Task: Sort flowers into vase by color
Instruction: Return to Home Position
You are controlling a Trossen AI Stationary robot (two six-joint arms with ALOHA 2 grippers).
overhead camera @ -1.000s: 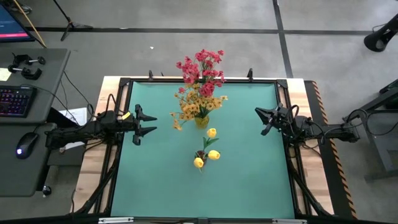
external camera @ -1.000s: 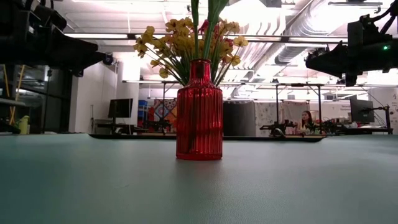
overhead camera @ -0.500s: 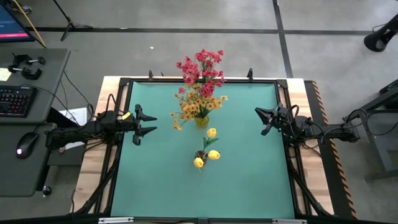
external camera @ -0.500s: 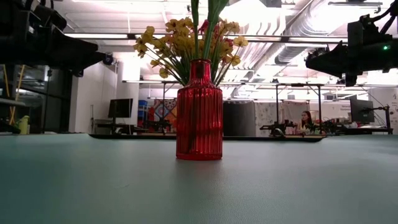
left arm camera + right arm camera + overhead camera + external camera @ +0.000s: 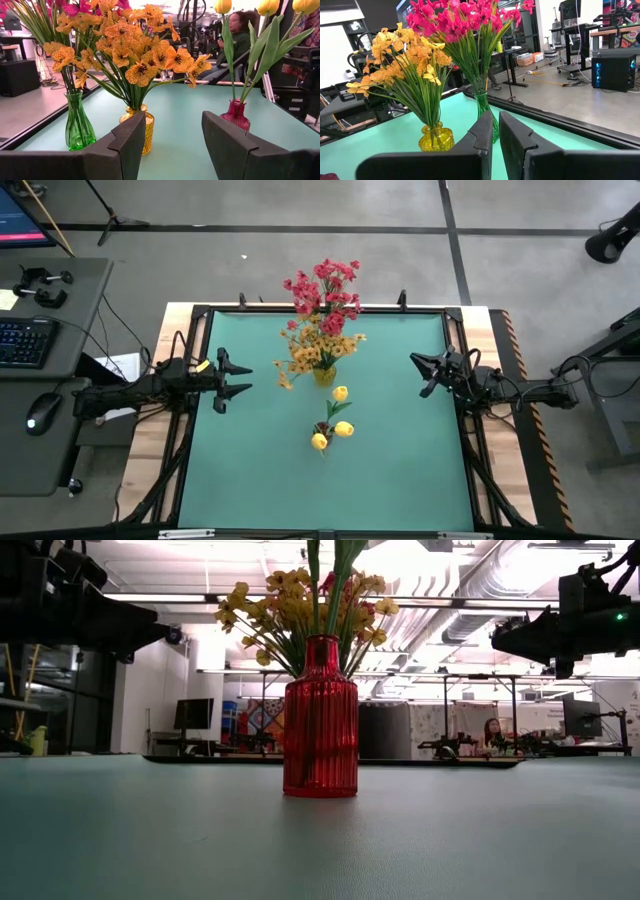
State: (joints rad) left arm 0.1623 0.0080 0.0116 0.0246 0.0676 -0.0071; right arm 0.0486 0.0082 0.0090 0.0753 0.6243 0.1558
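At the table (image 5: pixel 400 460) sides, left gripper (image 5: pixel 173 135) jaws stand wide apart, right gripper (image 5: pixel 495 131) jaws nearly touch, both empty. Flowers (image 5: pixel 322 330) look light and bendy; pinch the stems (image 5: pixel 231 65).

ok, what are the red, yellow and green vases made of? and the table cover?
Red vase: glossy, ribbed, light glows through it; glass or clear plastic, cannot tell which.
Yellow vase: translucent with a textured surface; probably glass.
Green vase: smooth, see-through tint with bright highlights; looks like glass.
Table cover: matte teal sheet with a fine grain; perhaps vinyl or rubber.
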